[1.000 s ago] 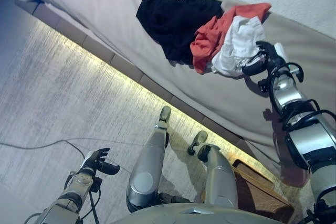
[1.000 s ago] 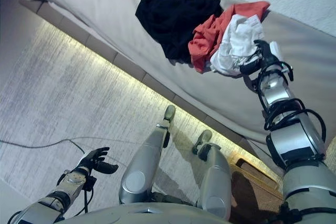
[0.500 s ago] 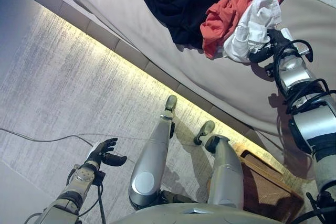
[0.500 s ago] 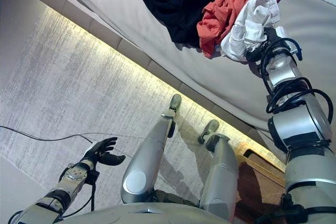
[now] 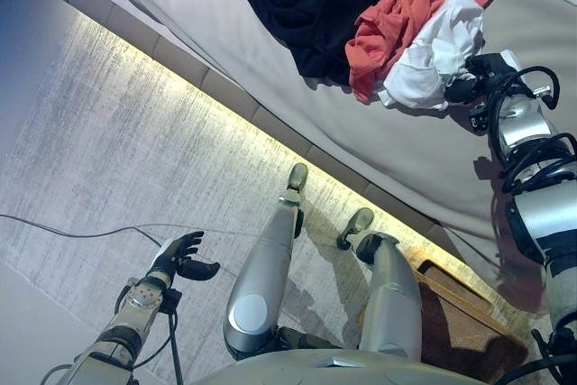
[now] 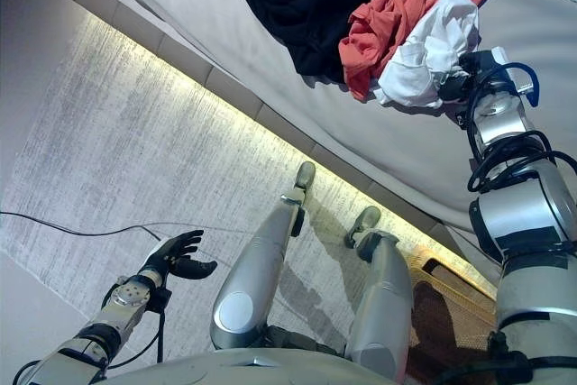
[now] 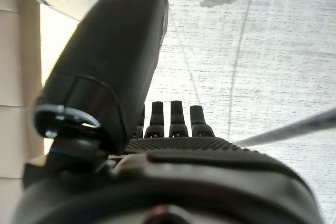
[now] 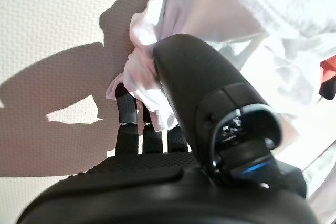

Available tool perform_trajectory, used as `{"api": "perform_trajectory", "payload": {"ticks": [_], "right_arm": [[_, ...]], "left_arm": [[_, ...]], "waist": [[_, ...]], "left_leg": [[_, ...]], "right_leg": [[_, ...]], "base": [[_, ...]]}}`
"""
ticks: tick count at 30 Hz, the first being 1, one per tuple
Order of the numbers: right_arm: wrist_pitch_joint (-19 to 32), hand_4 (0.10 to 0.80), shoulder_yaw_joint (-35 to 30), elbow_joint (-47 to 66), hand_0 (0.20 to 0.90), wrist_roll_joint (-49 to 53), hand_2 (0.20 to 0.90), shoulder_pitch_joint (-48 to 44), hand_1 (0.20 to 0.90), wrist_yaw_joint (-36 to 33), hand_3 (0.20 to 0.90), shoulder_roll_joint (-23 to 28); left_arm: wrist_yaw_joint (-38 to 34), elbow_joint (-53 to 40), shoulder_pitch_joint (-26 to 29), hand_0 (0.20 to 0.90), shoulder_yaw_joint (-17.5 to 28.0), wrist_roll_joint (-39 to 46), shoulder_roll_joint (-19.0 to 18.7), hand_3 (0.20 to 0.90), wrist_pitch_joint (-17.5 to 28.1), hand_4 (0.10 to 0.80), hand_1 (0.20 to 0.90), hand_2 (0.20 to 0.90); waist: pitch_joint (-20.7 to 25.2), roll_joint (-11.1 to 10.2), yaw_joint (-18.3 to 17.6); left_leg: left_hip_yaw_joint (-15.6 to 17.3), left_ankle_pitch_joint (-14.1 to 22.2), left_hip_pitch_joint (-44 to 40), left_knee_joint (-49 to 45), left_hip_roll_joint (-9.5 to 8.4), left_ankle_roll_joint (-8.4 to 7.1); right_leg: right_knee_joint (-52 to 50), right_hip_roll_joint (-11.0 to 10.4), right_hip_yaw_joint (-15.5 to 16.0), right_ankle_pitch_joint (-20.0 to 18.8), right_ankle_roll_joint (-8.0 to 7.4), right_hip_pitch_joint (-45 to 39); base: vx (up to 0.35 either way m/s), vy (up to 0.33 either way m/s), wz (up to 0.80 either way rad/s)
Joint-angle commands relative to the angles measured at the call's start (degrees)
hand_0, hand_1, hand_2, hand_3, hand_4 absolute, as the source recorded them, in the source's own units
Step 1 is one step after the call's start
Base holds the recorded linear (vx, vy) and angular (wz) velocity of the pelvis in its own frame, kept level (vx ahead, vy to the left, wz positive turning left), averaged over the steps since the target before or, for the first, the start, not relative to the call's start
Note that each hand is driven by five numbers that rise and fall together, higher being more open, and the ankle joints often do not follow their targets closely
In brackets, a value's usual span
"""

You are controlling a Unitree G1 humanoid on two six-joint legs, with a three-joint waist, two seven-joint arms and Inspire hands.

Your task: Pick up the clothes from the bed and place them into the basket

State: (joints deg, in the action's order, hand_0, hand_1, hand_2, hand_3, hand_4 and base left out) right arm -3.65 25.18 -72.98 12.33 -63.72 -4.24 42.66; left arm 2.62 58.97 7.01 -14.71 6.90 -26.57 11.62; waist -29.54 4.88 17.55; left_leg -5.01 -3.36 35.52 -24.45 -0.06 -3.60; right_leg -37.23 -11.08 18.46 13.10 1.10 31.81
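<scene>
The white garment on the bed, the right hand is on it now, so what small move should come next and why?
Probably a short lift straight up off the bed. In the right wrist view the right hand has its thumb and fingers pinched on a fold of the white garment, which lies against the red garment. Lifting a little would show whether the pinch holds and whether the white one comes free alone.

Basket [image 5: 469,331]: cut off by the lower right edge, partly hidden behind the robot.
Black garment [image 5: 320,2]: top cut off by the frame.
Right hand [image 8: 173,129]: fingertips buried in white cloth [image 8: 220,30] (thumb pressed on top).
</scene>
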Motion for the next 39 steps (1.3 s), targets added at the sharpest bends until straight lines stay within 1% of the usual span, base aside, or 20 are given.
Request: {"api": "perform_trajectory", "payload": {"ticks": [1,4,5,6,8,9,10,11,14,16,18,20,25,29,34,35,36,37,38,39], "right_arm": [[8.0,0.100,-3.7,4.5,0.300,7.3,0.300,2.0,0.300,-3.7,0.200,5.7],[12.0,0.100,-8.2,8.2,0.300,14.7,0.300,4.7,0.300,-2.8,0.200,6.1],[14.1,0.100,-11.0,10.7,0.300,18.6,0.300,6.8,0.300,-2.4,0.200,5.7],[15.2,0.100,-13.4,13.2,0.300,19.7,0.300,8.9,0.300,-2.4,0.200,5.0],[19.2,0.100,-17.7,17.7,0.300,25.2,0.300,13.4,0.300,0.1,0.200,3.3],[20.6,0.100,-19.4,20.3,0.300,25.2,0.300,16.2,0.300,0.2,0.200,2.0],[22.9,0.100,-21.2,23.6,0.300,26.3,0.300,19.6,0.300,1.0,0.200,0.4],[25.7,0.100,-23.5,27.2,0.300,28.1,0.300,23.4,0.300,2.4,0.200,-1.6],[28.5,0.100,-27.1,34.0,0.300,29.6,0.300,30.6,0.300,4.0,0.200,-5.4],[30.5,0.100,-29.4,39.5,0.300,31.7,0.300,36.0,0.300,6.1,0.200,-9.4],[32.1,0.100,-30.5,44.5,0.300,33.4,0.300,39.3,0.300,7.6,0.200,-12.5],[32.1,0.100,-31.0,49.5,0.300,33.3,0.300,41.6,0.300,7.7,0.200,-14.9],[35.0,0.100,-31.0,59.0,0.300,33.6,0.300,47.4,0.300,6.2,0.200,-19.5],[35.1,0.100,-30.6,63.3,0.300,32.5,0.300,50.6,0.300,5.4,0.200,-21.6],[35.4,0.100,-30.0,67.3,0.300,28.9,0.300,53.7,0.300,1.4,0.200,-22.8],[36.5,0.100,-30.2,68.3,0.300,28.0,0.300,55.7,0.300,-0.7,0.200,-23.9],[37.0,0.100,-30.1,68.4,0.300,27.4,0.300,56.2,0.300,-1.5,0.200,-24.1],[37.5,0.100,-29.6,68.5,0.300,25.9,0.300,57.0,0.300,-3.7,0.200,-24.8],[37.2,0.100,-29.1,68.5,0.300,25.8,0.300,57.4,0.300,-3.7,0.200,-25.1],[37.3,0.100,-28.4,68.1,0.300,25.1,0.300,58.1,0.300,-4.8,0.200,-25.7]], "left_arm": [[-0.3,-0.6,-8.7,0.900,-0.2,0.0,-5.1,0.900,1.7,0.800,0.900,0.900],[-1.0,-1.1,-10.0,0.900,0.0,0.2,-4.5,0.900,2.7,0.800,0.900,0.900],[-1.2,-1.8,-10.5,0.900,0.4,-0.1,-4.1,0.900,2.7,0.800,0.900,0.900],[-1.3,-1.8,-11.1,0.900,0.6,-0.4,-3.7,0.900,3.1,0.800,0.900,0.900],[-2.1,-1.7,-12.1,0.900,0.6,-0.1,-2.4,0.900,4.0,0.800,0.900,0.900],[-2.2,-1.7,-12.4,0.900,0.8,-0.4,-2.0,0.900,4.0,0.800,0.900,0.900],[-2.0,-1.7,-12.8,0.900,0.9,-1.1,-1.3,0.900,4.5,0.800,0.900,0.900],[-2.0,-1.4,-13.3,0.900,0.9,-2.7,-0.2,0.900,5.3,0.800,0.900,0.900],[-3.7,-0.5,-14.4,0.900,0.6,-3.0,2.1,0.900,6.2,0.800,0.900,0.900],[-5.1,0.3,-15.3,0.900,1.2,-4.2,4.0,0.900,6.8,0.800,0.900,0.900],[-6.1,1.2,-15.9,0.900,1.3,-4.7,5.3,0.900,7.4,0.800,0.900,0.900],[-7.1,2.0,-16.1,0.900,1.4,-4.8,6.3,0.900,7.6,0.800,0.900,0.900],[-9.3,4.0,-16.5,0.900,1.0,-5.6,8.7,0.900,6.6,0.800,0.900,0.900],[-9.7,4.8,-16.5,0.900,0.5,-5.9,10.1,0.900,5.6,0.800,0.900,0.900],[-10.0,4.9,-16.4,0.900,0.3,-6.6,11.4,0.900,6.1,0.800,0.900,0.900],[-9.6,4.4,-15.8,0.900,0.6,-6.2,11.8,0.900,6.0,0.800,0.900,0.900],[-9.5,4.2,-15.7,0.900,0.7,-6.2,11.9,0.900,6.0,0.800,0.900,0.900],[-9.5,3.5,-15.5,0.900,1.0,-6.2,12.5,0.900,5.7,0.800,0.900,0.900],[-9.7,3.2,-15.6,0.900,1.0,-5.7,12.8,0.900,5.2,0.800,0.900,0.900],[-10.2,2.3,-15.9,0.900,0.8,-5.2,13.4,0.900,4.6,0.800,0.900,0.900]], "waist": [[4.7,2.1,0.0],[5.3,2.0,-0.6],[5.7,1.8,-0.9],[6.2,1.5,-1.2],[7.3,1.0,-1.9],[7.7,0.7,-2.2],[8.1,0.6,-2.5],[8.8,0.2,-3.4],[10.4,-0.4,-4.9],[12.0,-0.8,-6.2],[13.8,-1.2,-7.4],[15.4,-1.6,-8.4],[18.6,-2.9,-10.0],[20.9,-3.4,-11.2],[22.1,-4.0,-13.0],[22.4,-4.6,-14.1],[22.5,-4.8,-14.3],[22.6,-5.6,-14.5],[22.6,-5.9,-14.3],[22.5,-6.2,-13.6]], "left_leg": [[2.3,2.1,0.2,0.7,0.22,2.21],[2.6,2.3,-2.2,2.0,0.33,1.62],[2.8,2.4,-3.3,2.6,0.48,1.25],[3.0,2.5,-4.8,3.6,0.73,0.99],[3.2,2.4,-7.9,6.2,1.15,0.35],[3.3,2.2,-9.1,7.4,1.26,0.16],[4.0,0.2,-10.2,9.3,1.64,0.31],[4.5,0.0,-11.7,10.7,2.18,-0.11],[5.4,-0.3,-15.1,13.8,3.06,-0.59],[6.3,-0.8,-18.3,16.8,3.83,-0.98],[7.0,-1.6,-21.7,20.6,4.22,-1.24],[7.3,-2.5,-23.8,23.3,4.34,-1.43],[8.2,-2.6,-27.7,25.7,4.22,-1.41],[8.9,-2.5,-30.6,27.6,4.11,-1.39],[9.5,-0.6,-32.7,26.4,3.21,-0.78],[9.1,1.0,-33.3,24.5,2.47,-0.56],[8.9,1.6,-33.4,23.6,2.33,-0.50],[6.5,3.2,-33.4,20.8,1.84,-0.49],[4.4,3.6,-33.0,19.1,1.43,-0.43],[-1.2,4.0,-32.5,16.5,0.18,0.12]], "right_leg": [[7.6,3.1,1.2,-5.2,-0.51,-2.7],[9.6,3.5,1.1,-5.0,-0.49,-5.9],[10.7,3.6,1.1,-5.0,-0.57,-7.4],[12.0,3.7,1.1,-5.1,-0.79,-8.9],[15.3,4.3,0.8,-5.5,-1.29,-12.3],[16.9,4.4,0.8,-5.9,-1.56,-13.7],[19.3,4.6,1.7,-7.8,-1.39,-15.2],[20.9,4.8,1.6,-8.0,-1.68,-16.9],[23.9,5.4,0.7,-8.2,-1.93,-20.2],[26.8,5.8,0.0,-8.4,-2.31,-23.3],[29.8,6.3,-1.1,-9.0,-2.88,-26.1],[32.1,6.5,-1.9,-10.1,-3.36,-27.8],[35.3,6.6,-3.3,-11.3,-3.99,-31.0],[37.9,7.0,-4.3,-12.4,-4.32,-32.8],[39.6,6.8,-5.7,-13.6,-4.49,-34.0],[39.7,6.5,-6.6,-14.0,-4.57,-34.3],[39.7,6.3,-6.9,-14.0,-4.57,-34.4],[39.6,5.7,-7.9,-14.4,-4.52,-34.5],[39.6,5.5,-8.8,-14.7,-4.60,-34.7],[39.5,5.2,-11.6,-15.3,-4.92,-34.8]], "base": [[0.000,0.000,0.00],[0.003,0.010,0.00],[0.034,0.019,0.00],[0.054,0.022,-0.01],[0.067,0.024,-0.01],[-0.032,0.046,-0.06],[-0.039,0.058,-0.09],[-0.038,0.074,-0.07],[0.059,0.072,-0.02],[0.058,0.059,-0.15],[0.038,0.053,-0.14],[0.011,0.045,-0.16],[0.014,0.023,-0.10],[0.012,0.011,-0.10],[-0.056,0.045,-0.08],[-0.049,0.060,-0.10],[-0.051,0.125,-0.14],[0.001,0.115,-0.28],[0.024,0.196,-0.54],[0.038,0.176,-0.78]]}}
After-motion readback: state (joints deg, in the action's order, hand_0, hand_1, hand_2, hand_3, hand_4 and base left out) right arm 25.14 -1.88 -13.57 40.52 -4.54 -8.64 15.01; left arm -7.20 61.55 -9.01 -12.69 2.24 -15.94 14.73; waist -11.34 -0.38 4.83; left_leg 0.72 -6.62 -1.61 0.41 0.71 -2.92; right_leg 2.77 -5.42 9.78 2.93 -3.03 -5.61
